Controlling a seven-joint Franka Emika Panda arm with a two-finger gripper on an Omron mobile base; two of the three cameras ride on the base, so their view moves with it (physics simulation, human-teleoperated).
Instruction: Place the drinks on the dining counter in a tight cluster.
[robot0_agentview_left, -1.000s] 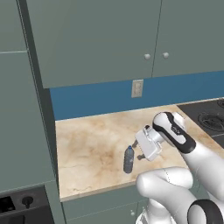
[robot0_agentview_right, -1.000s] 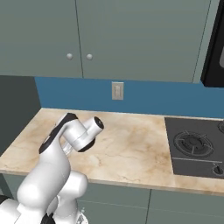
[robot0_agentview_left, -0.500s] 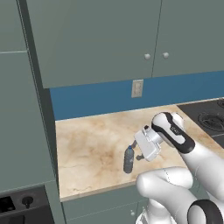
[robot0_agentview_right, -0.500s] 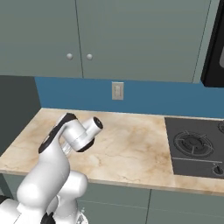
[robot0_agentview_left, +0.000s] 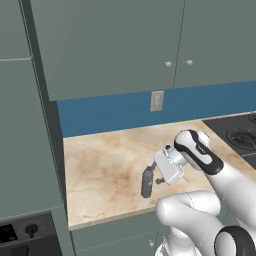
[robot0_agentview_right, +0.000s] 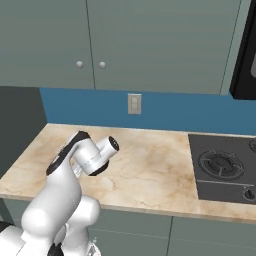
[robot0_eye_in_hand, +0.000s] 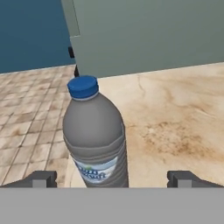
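Reaching sideways along the wall worktop, the two-finger gripper has its dark tips spread as wide apart as they go, holding nothing, with the small slim greyish water bottle with a blue cap standing between and just ahead of them. In the hand view the bottle sits left of centre in the gap, nearer one fingertip than the other, and I cannot tell whether either tip touches it. Its long axis is upright, cap up, base on the beige marbled worktop, so the jaws lie level on either side of its lower body, around the label.

From the left base view the bottle stands just beside the white hand, toward the worktop's front edge and left of the arm. The grasp looks nearly lined up; a small shift to centre the bottle before closing would be safer, since an off-centre squeeze could nudge or tip so slim a bottle.
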